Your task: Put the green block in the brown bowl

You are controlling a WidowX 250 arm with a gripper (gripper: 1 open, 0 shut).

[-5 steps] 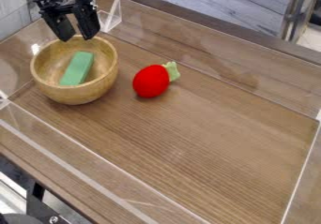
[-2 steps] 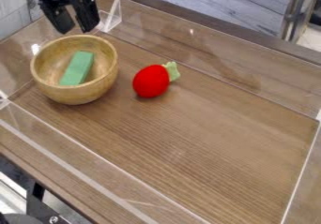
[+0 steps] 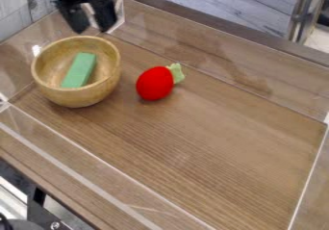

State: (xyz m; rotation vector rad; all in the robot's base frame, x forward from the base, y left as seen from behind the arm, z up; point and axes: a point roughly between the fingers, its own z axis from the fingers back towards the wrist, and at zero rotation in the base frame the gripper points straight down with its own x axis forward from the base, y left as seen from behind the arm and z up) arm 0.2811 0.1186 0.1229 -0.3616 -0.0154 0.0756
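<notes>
The green block, a mint-green bar, lies flat inside the brown bowl, a round wooden bowl at the left of the table. My gripper hangs above and behind the bowl's far rim, toward the top of the view. Its dark fingers stand apart, open, with nothing between them. It touches neither the bowl nor the block.
A red strawberry-like toy with a green top lies just right of the bowl. Clear plastic walls border the wooden tabletop at the front, left and back. A clear stand sits behind the gripper.
My gripper has risen away from the bowl and drifted to the right, staying open. The green block stays put in the bowl.
</notes>
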